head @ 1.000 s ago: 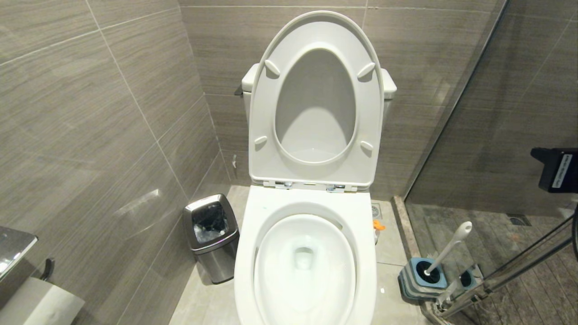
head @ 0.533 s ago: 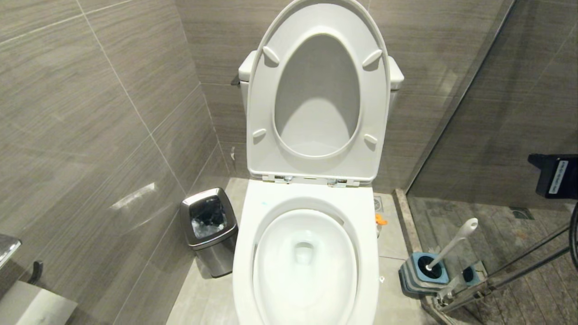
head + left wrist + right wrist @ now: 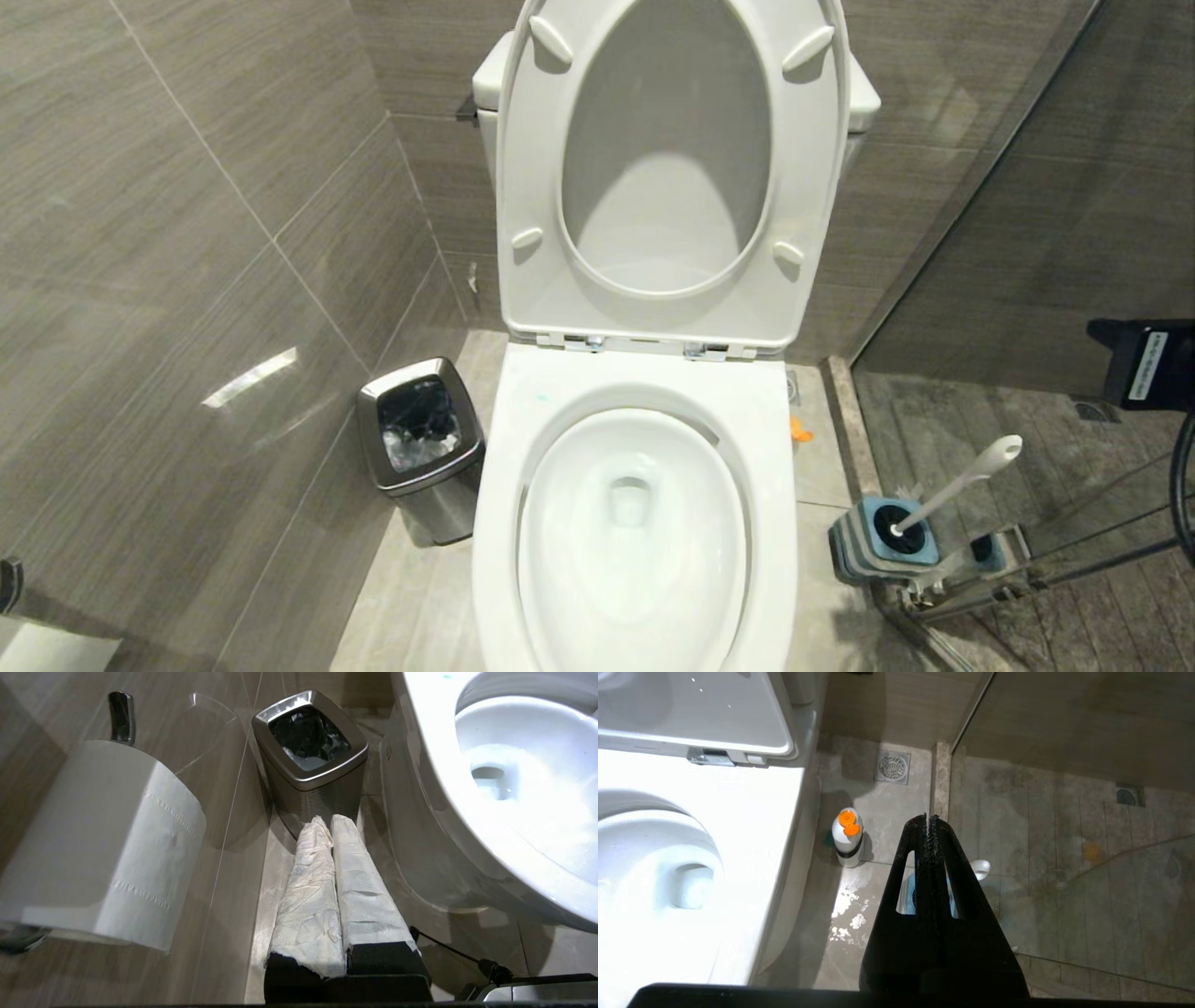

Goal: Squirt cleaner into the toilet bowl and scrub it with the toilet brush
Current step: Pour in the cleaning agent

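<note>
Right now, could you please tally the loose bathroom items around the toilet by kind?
Steel bin: 1
Toilet brush in its holder: 1
Orange-capped bottle: 1
Toilet paper roll: 1
Total: 4

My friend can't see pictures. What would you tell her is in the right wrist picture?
The robot's black right gripper, shut and empty, hangs above a grey tiled floor. Beside it stands a white bottle with an orange cap, next to the white toilet bowl. A floor drain lies further back.
</note>
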Robot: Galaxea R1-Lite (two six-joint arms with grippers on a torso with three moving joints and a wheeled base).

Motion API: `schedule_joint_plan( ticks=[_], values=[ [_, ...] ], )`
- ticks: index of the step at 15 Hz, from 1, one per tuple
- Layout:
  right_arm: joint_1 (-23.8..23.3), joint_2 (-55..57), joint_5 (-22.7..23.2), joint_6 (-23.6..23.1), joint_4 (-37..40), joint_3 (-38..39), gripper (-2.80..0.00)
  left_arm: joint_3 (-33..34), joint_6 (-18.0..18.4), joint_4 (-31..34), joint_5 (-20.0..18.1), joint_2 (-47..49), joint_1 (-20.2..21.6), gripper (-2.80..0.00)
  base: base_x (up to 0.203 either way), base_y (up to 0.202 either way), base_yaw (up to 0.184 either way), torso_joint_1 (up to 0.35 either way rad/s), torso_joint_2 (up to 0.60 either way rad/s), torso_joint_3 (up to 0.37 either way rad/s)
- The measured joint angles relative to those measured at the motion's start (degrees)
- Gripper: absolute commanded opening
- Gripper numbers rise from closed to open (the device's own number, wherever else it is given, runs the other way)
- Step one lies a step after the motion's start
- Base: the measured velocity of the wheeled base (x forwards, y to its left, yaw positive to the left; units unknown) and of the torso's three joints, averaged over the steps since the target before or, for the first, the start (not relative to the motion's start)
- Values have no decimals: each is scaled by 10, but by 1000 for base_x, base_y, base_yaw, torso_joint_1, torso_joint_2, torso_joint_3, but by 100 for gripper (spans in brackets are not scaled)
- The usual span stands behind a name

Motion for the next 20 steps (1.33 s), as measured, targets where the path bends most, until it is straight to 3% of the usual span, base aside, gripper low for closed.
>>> schedule_joint_plan(
  ticks=[15, 20],
  values=[
    [0, 1, 0, 16, 0, 25, -280, 0, 1, 1, -1, 0, 0, -280, 0, 0, 0, 2, 3, -198],
    [0, -2, 0, 21, 0, 37, -280, 0, 0, 1, 0, 0, 0, -280, 0, 0, 0, 0, 2, -41]
  ],
)
